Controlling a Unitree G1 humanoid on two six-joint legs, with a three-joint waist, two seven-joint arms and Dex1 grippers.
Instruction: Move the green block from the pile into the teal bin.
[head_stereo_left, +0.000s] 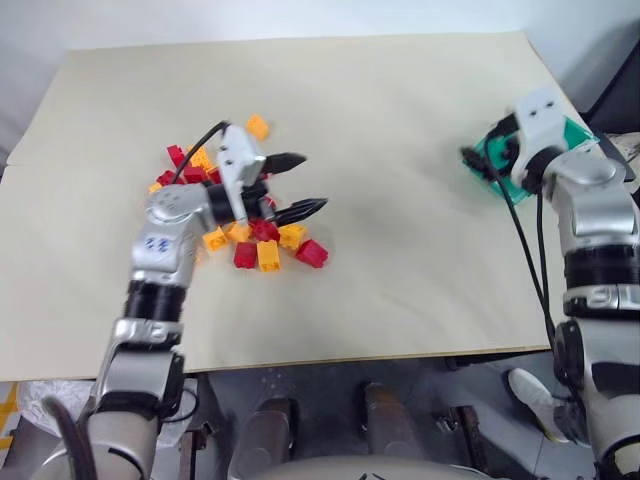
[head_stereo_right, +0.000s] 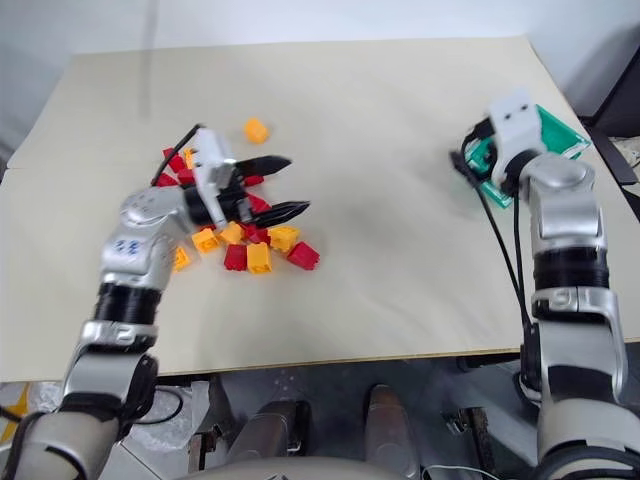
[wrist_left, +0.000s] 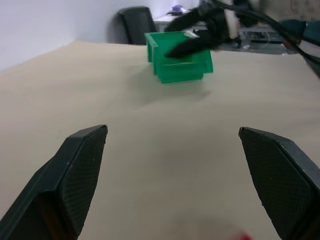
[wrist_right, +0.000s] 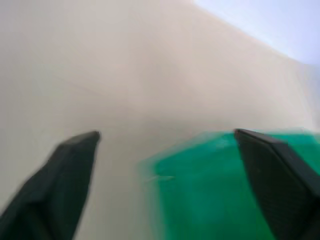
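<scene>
The pile (head_stereo_left: 240, 215) of red and yellow-orange bricks lies on the left half of the beige table. My left gripper (head_stereo_left: 300, 183) hovers at the pile's right edge, open, with nothing between its fingers (wrist_left: 82, 165). The teal bin (head_stereo_right: 560, 130) stands near the table's right edge and also shows as teal bin (wrist_left: 177, 62) in the left wrist view. My right gripper (head_stereo_left: 478, 160) hangs over the bin's near-left corner, open and holding nothing, with the bin's rim (wrist_right: 200, 190) below its fingers. The green block is hidden.
One orange brick (head_stereo_right: 256, 130) lies apart behind the pile. Bare beige tabletop (head_stereo_left: 400, 220) stretches between pile and bin. The table's front edge (head_stereo_left: 330, 355) runs well below the pile. A black chair (wrist_left: 137, 22) stands beyond the table behind the bin.
</scene>
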